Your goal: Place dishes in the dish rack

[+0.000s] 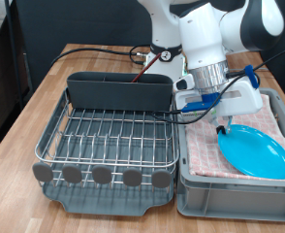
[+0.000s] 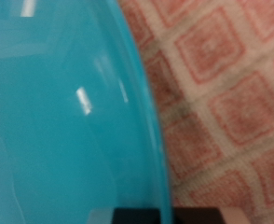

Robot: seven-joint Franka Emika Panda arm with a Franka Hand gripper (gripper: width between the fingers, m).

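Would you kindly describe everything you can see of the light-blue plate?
The light-blue plate is round, glossy and smooth, plastic by its look, with a shallow raised rim. It lies in the grey bin, on the pink checked cloth, at the exterior view's right, beside the dish rack. The gripper is at its edge; the fingers are closed on it.
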